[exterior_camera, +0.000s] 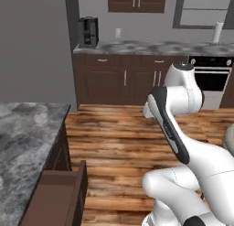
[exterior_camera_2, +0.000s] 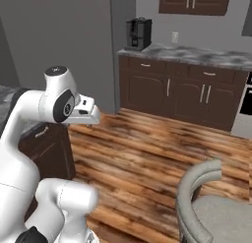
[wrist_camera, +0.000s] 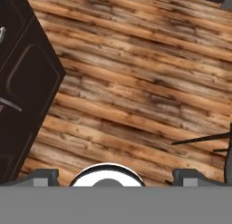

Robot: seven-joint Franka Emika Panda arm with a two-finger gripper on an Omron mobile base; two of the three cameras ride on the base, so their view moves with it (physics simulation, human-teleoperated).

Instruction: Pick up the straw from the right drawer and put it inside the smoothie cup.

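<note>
Arm folded, elbow up; gripper (wrist_camera: 115, 177) wide open, empty, facing down.

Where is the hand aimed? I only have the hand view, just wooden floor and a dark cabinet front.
Observer: In the left base view, a dark-brown drawer stands pulled open under the marble counter, to the arm's left.
Operator: What's across the room?
Observer: A black coffee machine sits on the far counter, above a row of dark cabinets.
Operator: Anything close on the right?
Observer: A grey chair stands right beside the base in the right base view.
</note>
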